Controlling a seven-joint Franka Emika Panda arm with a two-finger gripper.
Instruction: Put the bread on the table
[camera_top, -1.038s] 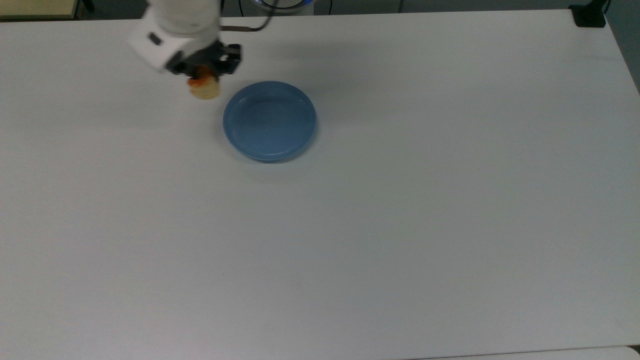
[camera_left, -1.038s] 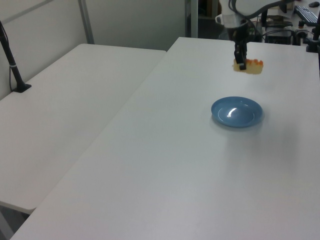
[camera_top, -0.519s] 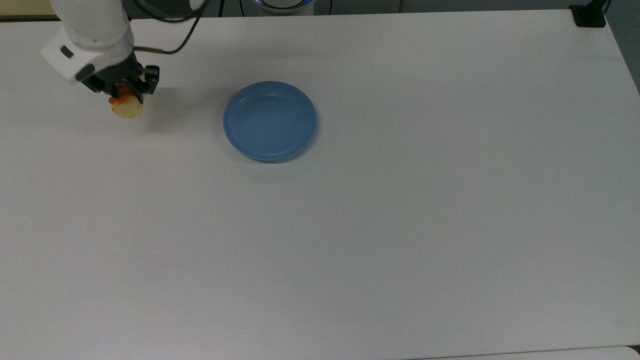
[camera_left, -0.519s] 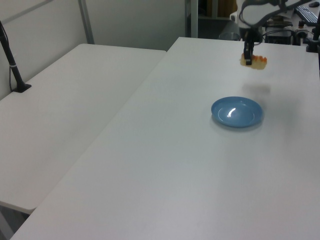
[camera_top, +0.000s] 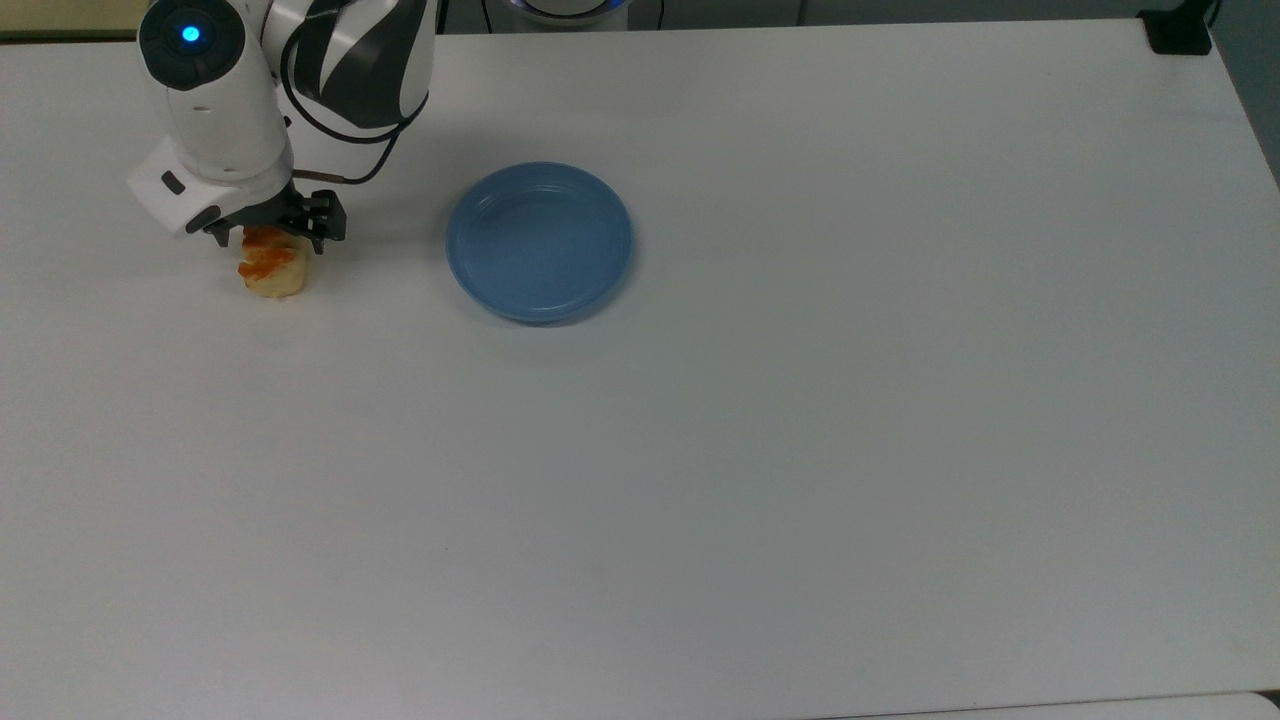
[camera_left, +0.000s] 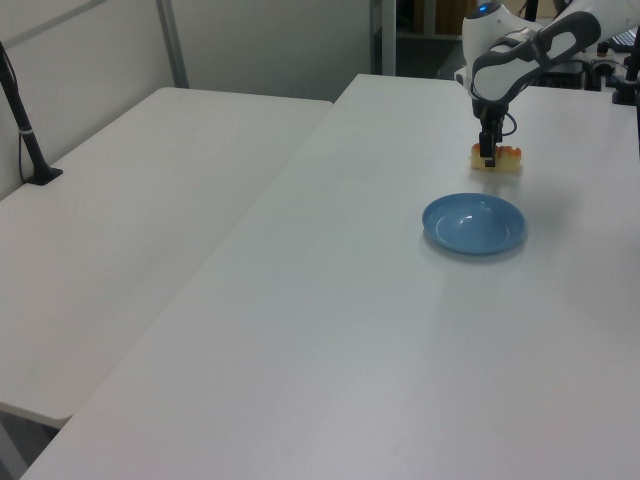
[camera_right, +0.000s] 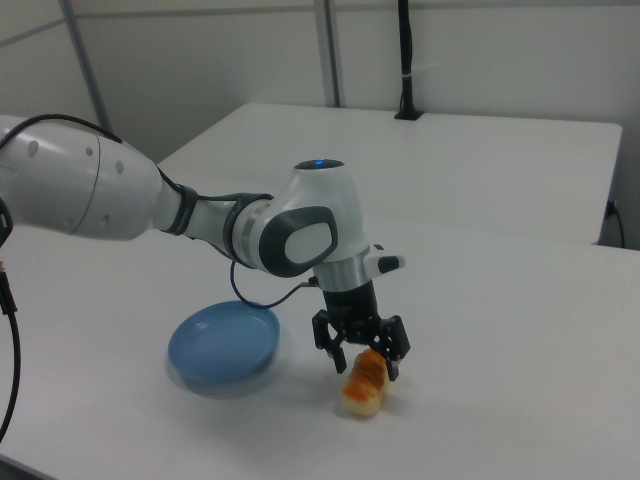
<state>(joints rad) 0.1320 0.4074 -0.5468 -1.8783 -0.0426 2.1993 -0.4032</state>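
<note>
A plain white table (camera_top: 800, 450) carries the scene, with a second white table beside it in the left view and grey partition walls behind. In the top view, the bread (camera_top: 272, 268) sits near the table's far left corner, well apart from the empty blue plate (camera_top: 539, 242), which lies toward the middle of the far edge; the gripper (camera_top: 275, 228) stands directly over the loaf's far end, its black fingers straddling it. A second ago the loaf hung just beside the plate, and half a second ago it was farther out and higher; it has since been carried down to the surface. In the left view, the bread (camera_left: 497, 158) appears to rest on the table beyond the plate (camera_left: 474, 223), with the gripper (camera_left: 488, 152) pointing straight down onto it. In the right view, the gripper (camera_right: 364, 352) has its fingers spread about as wide as the loaf and looks open around the top of the bread (camera_right: 364, 386), whose base seems to touch the table. The carry looks finished; only lifting away probably remains.
</note>
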